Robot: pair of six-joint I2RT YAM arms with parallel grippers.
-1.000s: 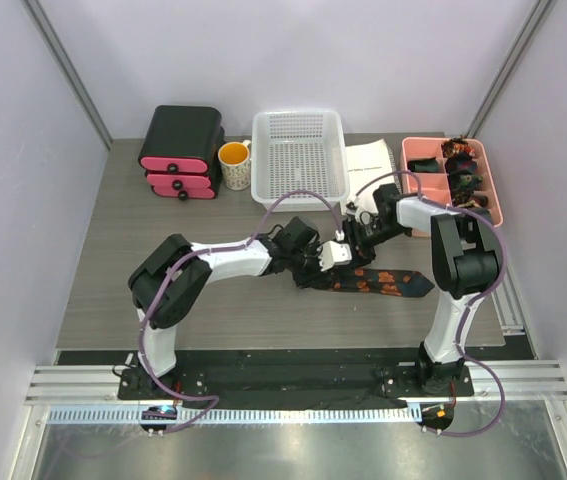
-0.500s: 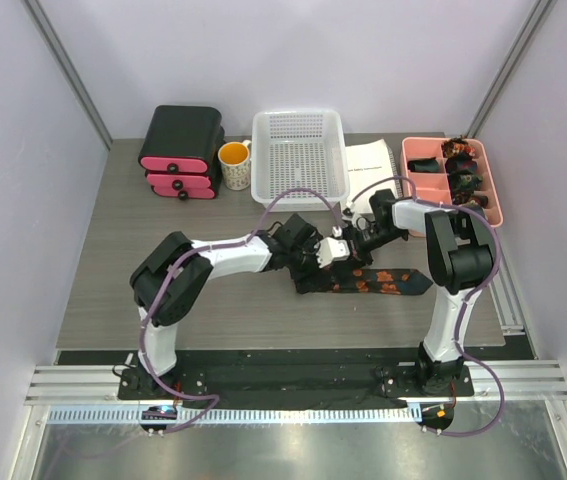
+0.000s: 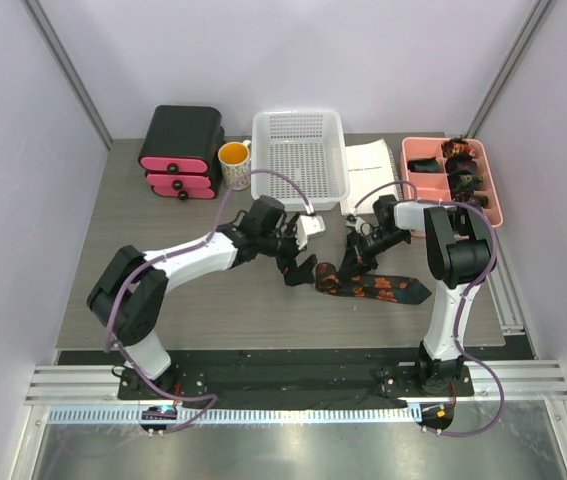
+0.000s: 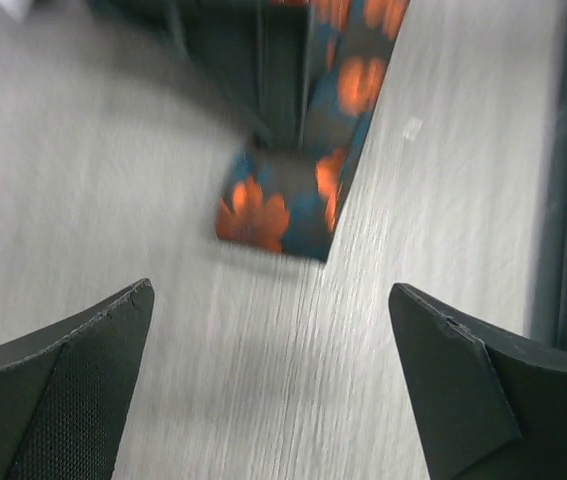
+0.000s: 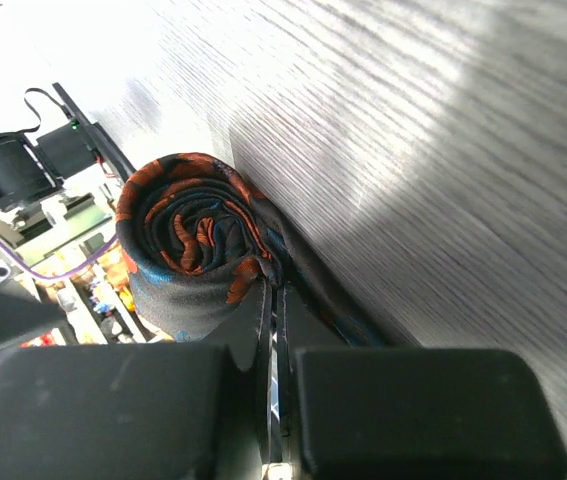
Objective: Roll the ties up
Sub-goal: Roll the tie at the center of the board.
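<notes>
Navy tie (image 3: 383,288) w/ orange blotches, pink tray (image 3: 496,205), white basket (image 3: 300,155)

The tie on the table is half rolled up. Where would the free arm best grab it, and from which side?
Probably the coil at the tie's left end, pinched across its width from the open left gripper's side. It is thick and raised, whereas the tail lies flat on the table. The right gripper pinches fabric beside it.

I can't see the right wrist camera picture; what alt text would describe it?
A dark tie with orange blotches, partly rolled into a coil, is pinched by the shut right gripper. Behind it is a grey wood-grain table.
</notes>
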